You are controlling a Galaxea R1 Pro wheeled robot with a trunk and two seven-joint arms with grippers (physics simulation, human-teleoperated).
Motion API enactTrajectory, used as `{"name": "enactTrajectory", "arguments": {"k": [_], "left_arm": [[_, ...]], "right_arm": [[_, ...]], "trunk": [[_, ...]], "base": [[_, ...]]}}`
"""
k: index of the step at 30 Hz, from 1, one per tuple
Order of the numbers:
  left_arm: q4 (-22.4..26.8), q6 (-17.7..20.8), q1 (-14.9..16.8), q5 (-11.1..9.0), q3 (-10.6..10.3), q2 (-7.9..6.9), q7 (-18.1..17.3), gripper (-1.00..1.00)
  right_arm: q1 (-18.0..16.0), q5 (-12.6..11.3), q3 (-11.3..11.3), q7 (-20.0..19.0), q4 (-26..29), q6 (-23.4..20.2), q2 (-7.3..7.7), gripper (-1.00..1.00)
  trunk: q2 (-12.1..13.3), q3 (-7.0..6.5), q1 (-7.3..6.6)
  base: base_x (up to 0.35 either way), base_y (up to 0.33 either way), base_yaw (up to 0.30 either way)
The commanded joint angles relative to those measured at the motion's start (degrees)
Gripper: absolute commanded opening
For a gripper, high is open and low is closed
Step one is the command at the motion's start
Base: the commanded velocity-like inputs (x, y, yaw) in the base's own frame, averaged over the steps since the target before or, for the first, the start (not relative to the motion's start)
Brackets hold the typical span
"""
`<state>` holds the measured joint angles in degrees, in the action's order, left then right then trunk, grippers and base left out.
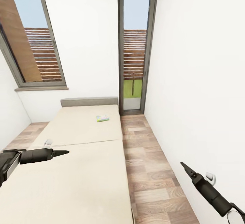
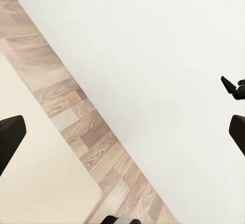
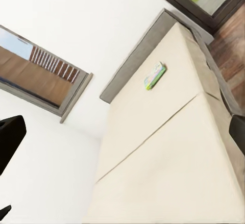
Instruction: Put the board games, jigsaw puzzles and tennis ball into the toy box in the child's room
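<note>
One board game (image 1: 102, 118), a thin green-edged box with busy print, lies flat on the beige bed (image 1: 78, 179) near the grey headboard (image 1: 89, 101). The right wrist view shows the same box (image 3: 154, 76) far ahead on the mattress. My left gripper (image 1: 66, 152) hovers over the bed's left side, pointing right. Its fingers (image 2: 10, 137) are spread wide, open and empty. My right gripper (image 1: 183, 165) hangs over the floor beside the right wall, open and empty too, with its fingers (image 3: 10, 142) at the picture's edges. The table, toy box, jigsaw puzzles and tennis ball are out of view.
A strip of wood plank floor (image 1: 149, 169) runs between the bed and the white right wall (image 1: 204, 81). A tall dark-framed window (image 1: 134, 47) stands at its far end. A second window (image 1: 34, 47) sits on the left above the bed.
</note>
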<state>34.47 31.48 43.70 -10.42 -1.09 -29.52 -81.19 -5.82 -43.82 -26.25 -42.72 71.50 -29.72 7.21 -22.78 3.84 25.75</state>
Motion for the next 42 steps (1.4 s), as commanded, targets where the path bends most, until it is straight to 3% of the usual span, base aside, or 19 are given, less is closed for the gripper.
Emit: {"name": "enactTrajectory", "arguments": {"k": [1,15,20,21,24,29,42], "left_arm": [[0.0,0.6,0.1,-0.2,-0.1,-0.02,-0.1,1.0],[0.0,0.6,0.1,-0.2,-0.2,-0.07,0.0,1.0],[0.0,0.6,0.1,-0.2,-0.2,-0.03,0.0,1.0],[0.0,0.6,0.1,-0.2,-0.2,-0.02,0.1,1.0],[0.0,0.6,0.1,-0.2,-0.2,-0.06,0.4,1.0],[0.0,0.6,0.1,-0.3,-0.1,-0.13,0.5,1.0],[0.0,0.6,0.1,-0.3,0.0,-0.16,0.5,1.0]], "right_arm": [[0.0,-0.4,0.1,0.5,0.1,-0.5,0.04,1.0],[-1.1,-0.4,5.2,6.8,2.9,-0.7,0.22,1.0],[-3.9,0.1,9.9,10.1,3.5,-0.9,0.39,1.0],[-4.6,0.6,11.5,11.2,3.5,-1.1,0.44,1.0],[-5.5,2.1,13.8,12.8,3.6,-1.9,0.47,1.0],[-6.1,4.2,15.3,13.8,4.6,-3.6,0.38,1.0],[-6.1,4.8,15.8,13.7,5.7,-4.2,0.52,1.0]], "trunk": [[-0.1,0.17,0.04],[-0.1,0.73,0.04],[-0.1,0.93,0.04],[-0.1,0.97,0.04],[-0.1,1.1,0.04],[-0.1,1.3,0.04],[-0.1,1.85,0.04]], "base": [[0.011,-0.082,0.23],[0.003,-0.035,0.244],[0.0,-0.099,0.248],[0.0,-0.049,0.248],[0.0,-0.03,0.248],[0.0,-0.019,0.248],[0.0,-0.161,0.248]]}}
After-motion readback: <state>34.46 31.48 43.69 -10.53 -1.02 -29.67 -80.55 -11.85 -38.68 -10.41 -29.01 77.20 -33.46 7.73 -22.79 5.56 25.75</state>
